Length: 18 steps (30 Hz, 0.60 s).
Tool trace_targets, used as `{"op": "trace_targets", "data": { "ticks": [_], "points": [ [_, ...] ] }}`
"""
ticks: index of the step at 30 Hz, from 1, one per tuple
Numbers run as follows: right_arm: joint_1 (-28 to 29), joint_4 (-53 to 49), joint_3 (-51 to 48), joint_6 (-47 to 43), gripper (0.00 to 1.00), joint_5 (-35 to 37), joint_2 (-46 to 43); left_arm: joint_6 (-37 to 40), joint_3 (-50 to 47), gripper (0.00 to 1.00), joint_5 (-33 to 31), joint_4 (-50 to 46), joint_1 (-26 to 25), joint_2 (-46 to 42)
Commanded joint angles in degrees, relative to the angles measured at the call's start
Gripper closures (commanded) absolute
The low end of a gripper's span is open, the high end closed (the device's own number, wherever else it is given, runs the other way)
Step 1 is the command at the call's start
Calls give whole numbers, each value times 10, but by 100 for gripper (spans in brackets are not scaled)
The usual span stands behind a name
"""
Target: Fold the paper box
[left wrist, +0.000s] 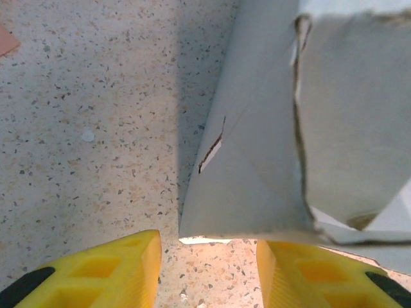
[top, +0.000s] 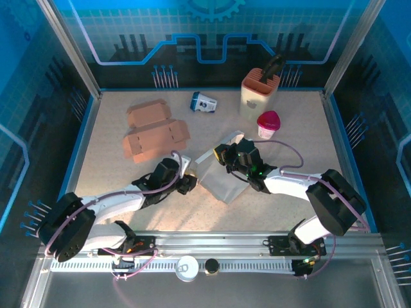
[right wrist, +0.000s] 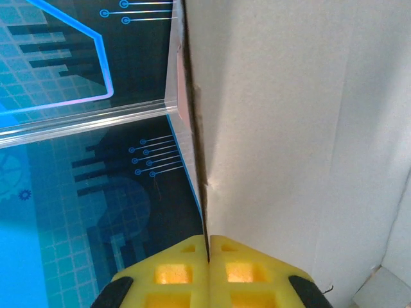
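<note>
My arms (top: 115,204): white links, black joints, pink cables (top: 292,151) looped beyond the silver rail (top: 218,244). Fingers (left wrist: 122,273) yellow, black at the base.

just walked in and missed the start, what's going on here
A pale paper box is mid-fold. The right gripper is shut on the thin edge of one of its panels. The left gripper is open, down low with the box's corner just ahead of it, not gripping anything.
</note>
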Motion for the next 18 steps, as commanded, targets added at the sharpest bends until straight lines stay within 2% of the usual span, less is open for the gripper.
{"op": "trace_targets", "data": {
  "ticks": [1,6,18],
  "points": [
    [-4,-30,2,5,100,-13,17,26,19,59,-6,17,-11,20],
    [-3,1,-5,5,100,-17,32,18,24,72,-28,24,-23,30],
    [-1,8,-13,8,100,-18,27,28,20,73,-42,58,-33,23]
  ]
}}
